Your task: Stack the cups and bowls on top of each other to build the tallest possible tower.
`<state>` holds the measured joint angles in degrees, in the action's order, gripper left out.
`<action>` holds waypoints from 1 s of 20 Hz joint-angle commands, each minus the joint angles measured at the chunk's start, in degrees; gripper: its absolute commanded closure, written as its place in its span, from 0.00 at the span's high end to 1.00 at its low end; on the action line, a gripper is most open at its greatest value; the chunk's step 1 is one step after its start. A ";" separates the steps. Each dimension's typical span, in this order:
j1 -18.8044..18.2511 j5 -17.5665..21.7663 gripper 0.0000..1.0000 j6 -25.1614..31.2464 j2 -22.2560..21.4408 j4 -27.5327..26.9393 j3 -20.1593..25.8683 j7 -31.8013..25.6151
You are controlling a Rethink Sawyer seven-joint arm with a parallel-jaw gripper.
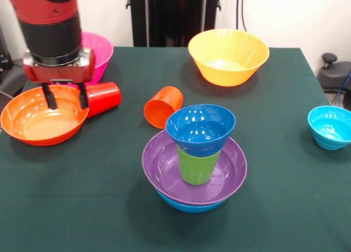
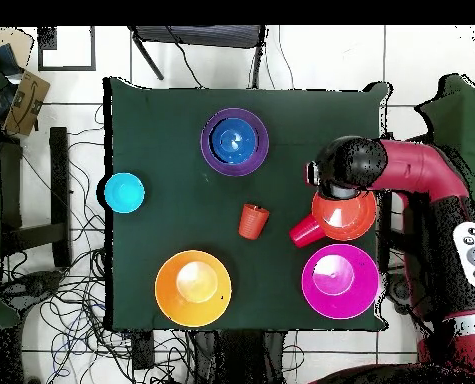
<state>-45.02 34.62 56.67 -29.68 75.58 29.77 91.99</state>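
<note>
The pincer (image 1: 66,96) hangs over the orange bowl (image 1: 33,123) at one side of the green-covered desk (image 1: 285,197), its two dark fingers (image 1: 49,97) spread apart with nothing between them, their tips above the bowl's far side. The red cup (image 1: 104,97) lies on its side just beside that bowl, touching or nearly touching its rim, and the pink bowl (image 1: 101,50) sits upright behind it, partly hidden by the arm (image 1: 52,22). The orange cup (image 1: 162,106) also lies tipped over, its open mouth turned toward the front camera, near the middle of the desk. The tower (image 1: 194,159) stands at the desk's edge closest to the front camera: a blue bowl (image 1: 189,205) at the bottom, showing only as a rim, a purple bowl (image 1: 164,167) nested in it, a lime green cup (image 1: 197,167) standing upright in the purple bowl, and a small dark blue bowl (image 1: 200,129) resting open side up on the cup's mouth. The yellow bowl (image 1: 228,56) sits upright and alone toward the far side, well apart from the tower. The small cyan bowl (image 1: 330,127) stands by itself near the desk's edge. From above, the tower (image 2: 234,142) lies across the desk from the yellow bowl (image 2: 193,288) and pink bowl (image 2: 339,281)
</note>
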 commanded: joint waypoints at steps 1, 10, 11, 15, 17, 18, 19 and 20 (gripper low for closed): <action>-0.97 5.19 1.00 -1.05 2.72 -0.76 3.34 -21.35; -2.78 4.28 1.00 -3.21 4.07 3.25 4.84 -19.87; -2.74 4.08 1.00 -2.77 4.18 3.10 5.03 -19.78; -3.40 2.74 1.00 -1.07 4.13 3.25 5.91 -19.46; -3.41 2.52 1.00 -0.10 4.15 2.88 6.18 -19.34; -3.45 2.61 1.00 0.02 4.11 2.81 6.28 -19.18; -3.58 2.65 1.00 0.25 4.04 2.83 6.35 -19.08; -3.61 2.73 1.00 0.36 3.96 2.80 6.41 -18.93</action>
<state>-49.22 35.84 56.67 -26.10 76.12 32.74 90.18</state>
